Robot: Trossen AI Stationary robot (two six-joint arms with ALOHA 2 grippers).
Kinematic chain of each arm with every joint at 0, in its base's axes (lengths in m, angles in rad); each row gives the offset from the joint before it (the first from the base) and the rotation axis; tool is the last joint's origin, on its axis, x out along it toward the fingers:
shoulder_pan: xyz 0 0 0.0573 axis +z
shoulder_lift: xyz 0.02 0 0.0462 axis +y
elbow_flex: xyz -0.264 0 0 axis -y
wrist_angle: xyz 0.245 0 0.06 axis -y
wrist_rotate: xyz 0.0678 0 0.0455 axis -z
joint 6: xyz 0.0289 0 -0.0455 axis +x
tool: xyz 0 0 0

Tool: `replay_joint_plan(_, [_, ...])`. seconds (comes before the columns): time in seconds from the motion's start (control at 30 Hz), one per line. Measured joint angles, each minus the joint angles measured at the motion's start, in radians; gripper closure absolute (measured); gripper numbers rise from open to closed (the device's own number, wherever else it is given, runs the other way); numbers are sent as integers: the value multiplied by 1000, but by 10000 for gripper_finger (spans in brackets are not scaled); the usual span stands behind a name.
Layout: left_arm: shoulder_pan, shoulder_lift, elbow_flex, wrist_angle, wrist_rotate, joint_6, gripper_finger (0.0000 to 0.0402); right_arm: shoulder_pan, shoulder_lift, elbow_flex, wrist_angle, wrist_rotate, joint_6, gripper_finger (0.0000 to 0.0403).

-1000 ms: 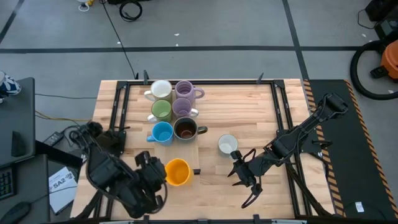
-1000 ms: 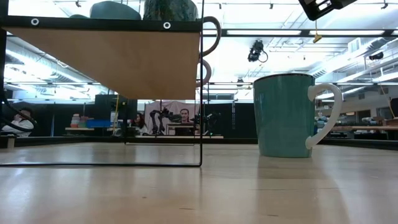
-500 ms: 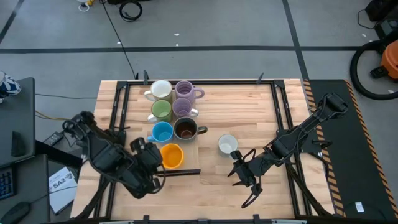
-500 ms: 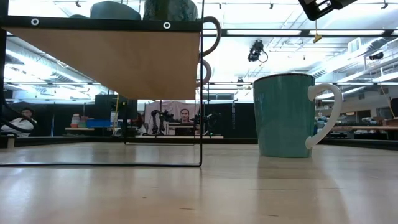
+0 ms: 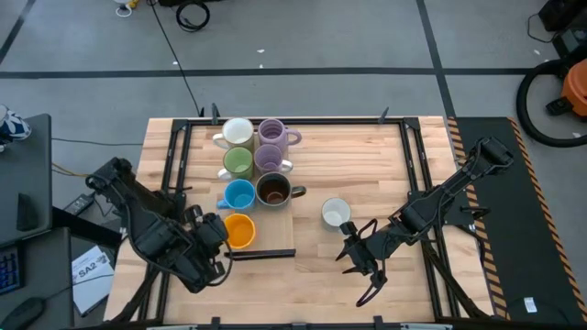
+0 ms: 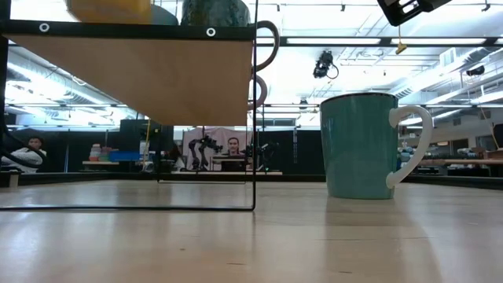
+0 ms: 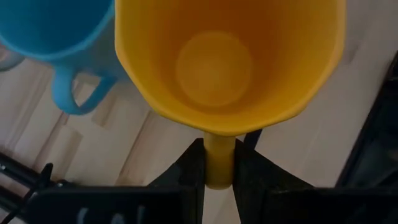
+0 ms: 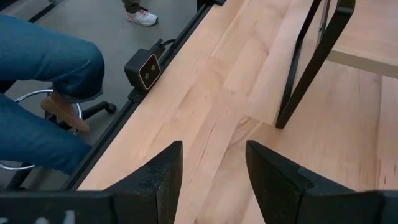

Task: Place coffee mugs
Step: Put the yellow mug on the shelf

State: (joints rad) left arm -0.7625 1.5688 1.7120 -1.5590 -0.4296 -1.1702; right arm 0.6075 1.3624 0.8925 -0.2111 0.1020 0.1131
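1. Yellow-orange mug [image 5: 238,230] sits pinched by its handle in the left claw [image 7: 219,167], held over the front edge of the raised wooden shelf [image 5: 280,236], just in front of the blue mug [image 5: 238,194].
2. Six mugs already stand grouped on that shelf: a white mug [image 5: 238,131], two purple mugs [image 5: 272,133], a green mug [image 5: 238,162], the blue one and a dark mug [image 5: 273,189].
3. A teal mug [image 5: 336,213] waits down on the counter [image 5: 367,165], apart from the group.
4. Right claw [image 5: 362,268] hovers spread and empty near that last mug.
5. By my reckoning, six are done, the seventh is going in, and one is left.
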Motion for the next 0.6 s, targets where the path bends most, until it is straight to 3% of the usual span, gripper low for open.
replay_joint_plan(0.43, [-3,0,-128,76,-3,-15,341,0,0,0,0,0,0,221])
replay_joint_plan(0.6, [0,0,-137,78,-6,-15,309,0,0,0,0,0,0,221])
